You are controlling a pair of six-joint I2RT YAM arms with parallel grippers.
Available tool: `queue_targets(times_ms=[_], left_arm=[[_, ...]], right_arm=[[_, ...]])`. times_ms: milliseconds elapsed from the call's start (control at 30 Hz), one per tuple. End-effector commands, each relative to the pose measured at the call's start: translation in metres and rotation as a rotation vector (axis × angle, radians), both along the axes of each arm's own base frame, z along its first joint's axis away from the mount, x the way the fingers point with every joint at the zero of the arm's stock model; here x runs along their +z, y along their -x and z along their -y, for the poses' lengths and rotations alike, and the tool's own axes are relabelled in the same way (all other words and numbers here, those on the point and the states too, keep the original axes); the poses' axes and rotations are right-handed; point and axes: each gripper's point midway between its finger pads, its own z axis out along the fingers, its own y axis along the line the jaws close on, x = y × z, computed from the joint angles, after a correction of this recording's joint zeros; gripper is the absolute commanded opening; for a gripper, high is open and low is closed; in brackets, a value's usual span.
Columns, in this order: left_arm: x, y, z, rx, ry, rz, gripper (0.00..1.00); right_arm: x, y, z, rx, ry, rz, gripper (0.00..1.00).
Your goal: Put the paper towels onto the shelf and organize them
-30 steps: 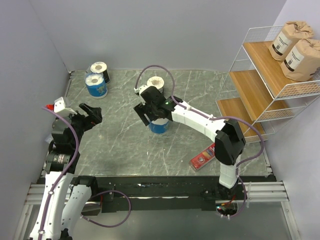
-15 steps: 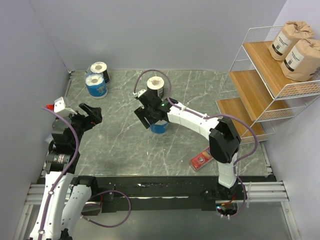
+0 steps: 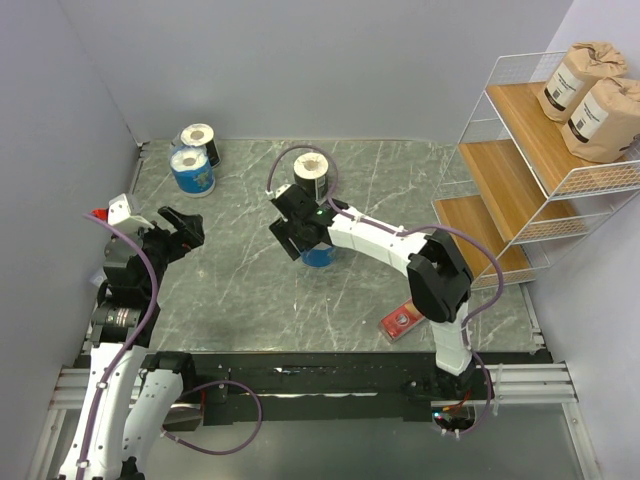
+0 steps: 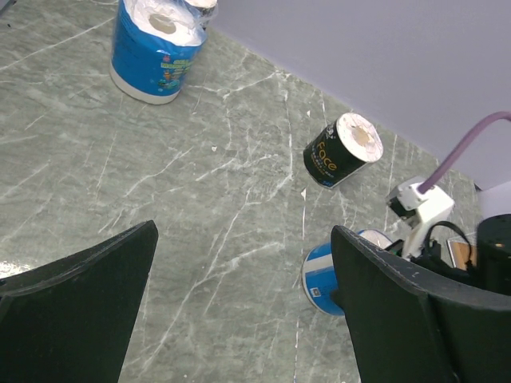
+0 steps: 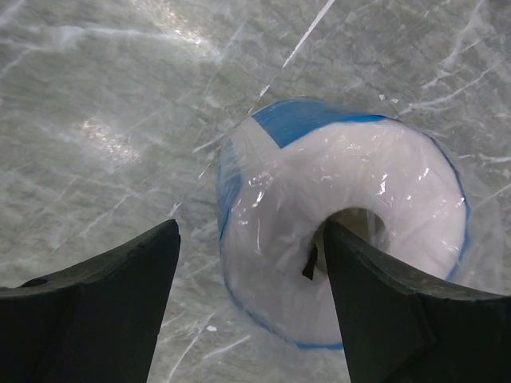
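One blue paper towel roll point(image 3: 320, 256) point(image 5: 343, 239) stands upright mid-table. My right gripper point(image 3: 303, 236) point(image 5: 249, 227) hovers over it, open. One finger point(image 5: 104, 303) is outside the roll's left wall and the other finger point(image 5: 399, 311) is over its core hole. A black roll point(image 3: 310, 172) point(image 4: 343, 152) stands just behind. Another blue roll point(image 3: 190, 172) point(image 4: 152, 48) and a black one point(image 3: 200, 135) stand at the back left. Two brown paper bags point(image 3: 590, 95) sit on the top tier of the shelf point(image 3: 495, 175). My left gripper point(image 3: 185, 228) point(image 4: 243, 231) is open and holds nothing.
A flat red box point(image 3: 405, 318) lies on the table near the right arm's base. The shelf's two lower tiers stand at the right edge. Grey walls close the back and left sides.
My right arm has lowered slightly over the blue roll and its jaws have narrowed a little. The left arm has not moved.
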Motion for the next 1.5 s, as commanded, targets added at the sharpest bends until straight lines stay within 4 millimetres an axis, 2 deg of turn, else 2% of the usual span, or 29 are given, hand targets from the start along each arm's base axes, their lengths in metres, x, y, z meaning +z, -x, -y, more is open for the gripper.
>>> queue_targets(times_ms=[0,133,400,533,633,700,733,767,833,867,1033,1067,1300,1367,1467], left_arm=[[0.012,0.000,-0.002,0.013,0.001,0.035,0.96],[0.010,-0.001,-0.002,0.014,0.000,0.030,0.96],[0.012,0.000,-0.002,0.013,0.001,0.035,0.97],[0.012,0.000,-0.003,0.017,0.000,0.033,0.96],[0.011,-0.001,-0.003,0.017,0.000,0.032,0.97],[0.012,0.000,-0.002,0.016,0.002,0.035,0.96],[0.011,0.000,-0.003,0.016,0.000,0.032,0.96],[0.011,-0.001,-0.003,0.016,0.000,0.032,0.96],[0.011,-0.001,-0.003,0.017,0.000,0.032,0.97],[0.011,-0.001,-0.003,0.016,0.000,0.032,0.97],[0.013,0.000,-0.002,0.014,0.002,0.038,0.96],[0.012,0.000,-0.002,0.014,0.000,0.036,0.97],[0.014,0.002,-0.002,0.011,0.001,0.044,0.96],[0.014,0.001,-0.002,0.011,0.002,0.045,0.97],[0.014,0.001,-0.001,0.008,0.002,0.044,0.96]], right_arm=[[0.007,-0.011,-0.006,-0.016,-0.001,0.052,0.79],[-0.001,-0.013,-0.006,-0.012,0.016,0.048,0.77],[-0.002,-0.011,0.001,0.008,0.048,0.059,0.58],[0.003,-0.012,0.017,0.028,0.116,0.088,0.50],[0.017,-0.012,0.034,0.026,0.164,0.124,0.46],[0.036,-0.012,0.046,0.025,0.182,0.159,0.44],[0.041,-0.013,0.054,0.014,0.197,0.169,0.44],[0.058,-0.015,0.063,-0.010,0.201,0.205,0.44],[0.073,-0.016,0.084,-0.036,0.245,0.226,0.44],[0.090,-0.017,0.097,-0.070,0.266,0.265,0.44],[0.149,-0.022,0.158,-0.188,0.387,0.379,0.44],[0.163,-0.024,0.176,-0.233,0.388,0.399,0.44],[0.221,-0.026,0.262,-0.417,0.443,0.488,0.43],[0.239,-0.023,0.273,-0.445,0.416,0.533,0.43],[0.254,-0.020,0.287,-0.468,0.405,0.572,0.43]])
